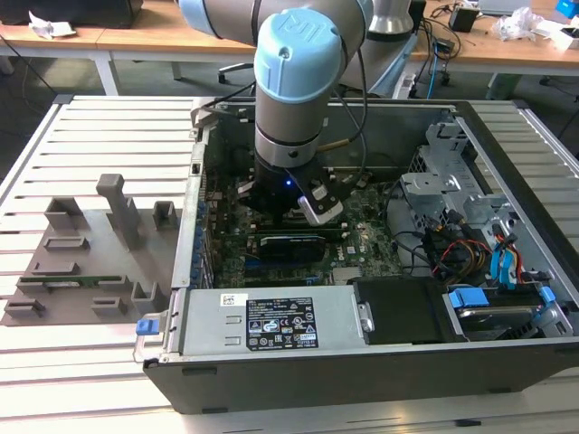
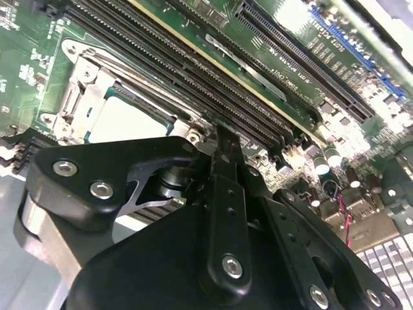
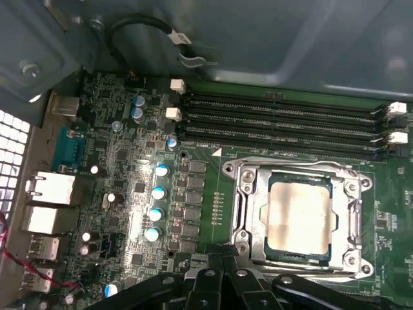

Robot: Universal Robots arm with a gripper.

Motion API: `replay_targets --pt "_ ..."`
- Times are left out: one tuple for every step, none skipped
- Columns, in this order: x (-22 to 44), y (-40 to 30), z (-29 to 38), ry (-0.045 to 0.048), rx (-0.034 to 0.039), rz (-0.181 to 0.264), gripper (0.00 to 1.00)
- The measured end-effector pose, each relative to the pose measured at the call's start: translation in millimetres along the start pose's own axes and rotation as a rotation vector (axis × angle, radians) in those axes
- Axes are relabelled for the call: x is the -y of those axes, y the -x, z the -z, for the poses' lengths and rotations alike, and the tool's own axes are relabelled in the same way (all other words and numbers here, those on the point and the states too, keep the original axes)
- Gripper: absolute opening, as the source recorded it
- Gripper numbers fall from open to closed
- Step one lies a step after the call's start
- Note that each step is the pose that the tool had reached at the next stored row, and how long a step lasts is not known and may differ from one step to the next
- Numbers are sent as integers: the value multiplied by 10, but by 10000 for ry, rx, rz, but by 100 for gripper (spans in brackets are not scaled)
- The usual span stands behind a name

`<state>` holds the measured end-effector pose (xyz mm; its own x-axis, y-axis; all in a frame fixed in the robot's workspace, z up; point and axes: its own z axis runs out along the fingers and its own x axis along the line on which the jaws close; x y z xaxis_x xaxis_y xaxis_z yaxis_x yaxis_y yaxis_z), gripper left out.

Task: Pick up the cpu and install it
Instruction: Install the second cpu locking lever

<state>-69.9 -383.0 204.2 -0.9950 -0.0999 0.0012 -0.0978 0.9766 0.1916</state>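
Slatted white table (image 1: 81, 136) carrying an open computer case (image 1: 362, 362) toward the exterior view's right and a grey fixture tray (image 1: 63, 271) toward its left.

Black metal gripper (image 2: 222, 145), bolted linkage arms, fingers pressed together w/ no gap, tip just beside the silvery metal socket frame (image 2: 77, 97). Flat pale-grey square cpu (image 2: 126, 119) sits inside that frame on the green motherboard (image 2: 26, 51). Long black memory slots (image 2: 193, 71) run alongside, next to the frame.
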Motion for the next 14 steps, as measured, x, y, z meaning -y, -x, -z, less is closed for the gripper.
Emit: replay_targets --pt "-16 8 22 -75 -11 -2 11" --pt "-36 27 25 -143 -29 -4 11" --pt "-75 63 16 -263 -81 -16 11" --pt "-96 83 13 -348 -116 -22 11" --pt "-112 95 10 -438 -140 -28 11" --pt "-123 106 7 -522 -168 -32 11" --pt "-126 112 7 -542 -181 -33 11" --pt "-128 118 6 -545 -192 -34 11" --pt "-130 123 6 -544 -200 -37 11" --pt "-131 128 5 -543 -208 -38 11" --pt "-132 132 6 -544 -215 -40 11" --pt "-132 135 6 -545 -221 -41 11" --pt "-134 146 5 -547 -234 -44 11" --pt "-134 159 5 -548 -253 -47 11"
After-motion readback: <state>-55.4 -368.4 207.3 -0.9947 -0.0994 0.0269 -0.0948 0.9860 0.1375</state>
